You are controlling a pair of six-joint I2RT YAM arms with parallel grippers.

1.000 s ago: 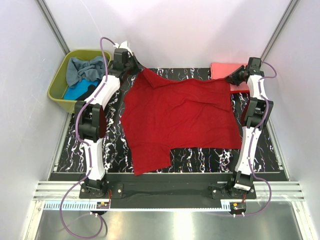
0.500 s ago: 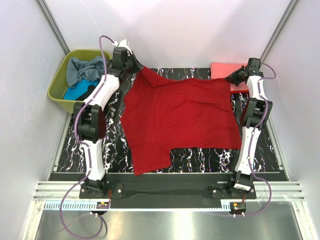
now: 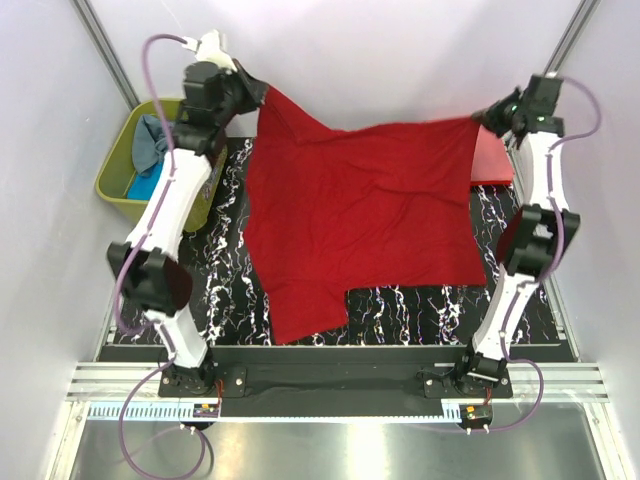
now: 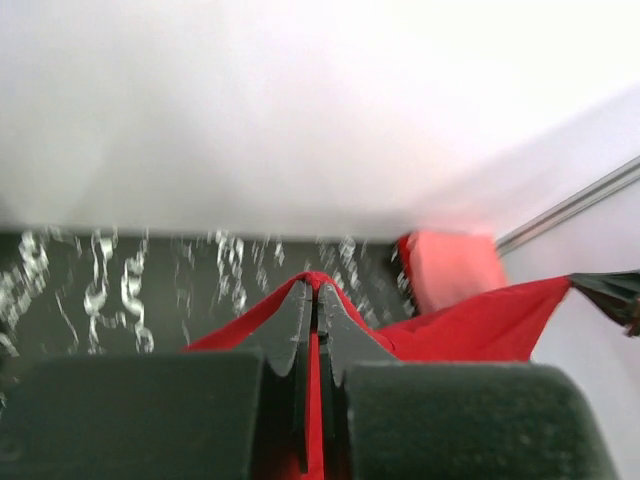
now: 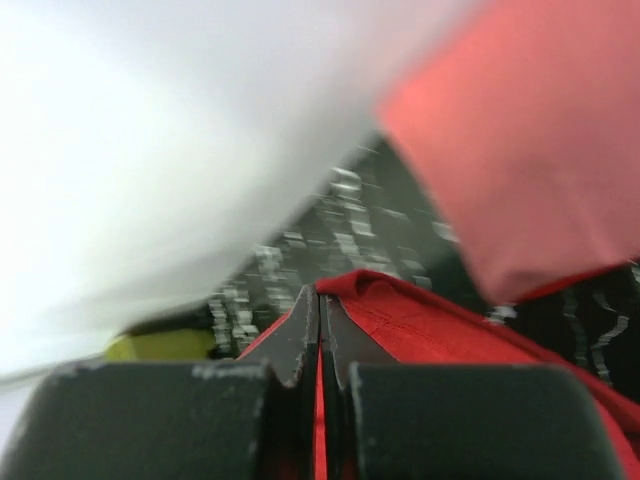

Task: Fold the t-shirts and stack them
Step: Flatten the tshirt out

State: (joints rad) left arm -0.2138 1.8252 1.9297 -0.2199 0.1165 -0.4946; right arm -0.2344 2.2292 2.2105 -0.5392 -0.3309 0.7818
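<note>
A large dark red t-shirt (image 3: 360,220) is held up by its two far corners, its near part hanging down to the black marbled table (image 3: 400,305). My left gripper (image 3: 258,95) is shut on the far left corner; the red cloth (image 4: 316,400) shows pinched between its fingers. My right gripper (image 3: 485,117) is shut on the far right corner; the cloth (image 5: 440,330) shows at its fingers. A folded coral-pink shirt (image 3: 492,158) lies at the far right, partly behind the red one. It also shows in the wrist views (image 4: 450,268) (image 5: 540,130). Grey-blue (image 3: 148,145) and turquoise (image 3: 140,186) shirts lie in the basket.
An olive-green plastic basket (image 3: 112,180) stands off the table's far left corner, partly behind my left arm. White walls close in the back and both sides. A metal rail runs along the near edge.
Both grippers have risen and moved back with the red shirt's far corners. The far edge has lifted off the table and stretched taut between them. The arms now reach higher.
</note>
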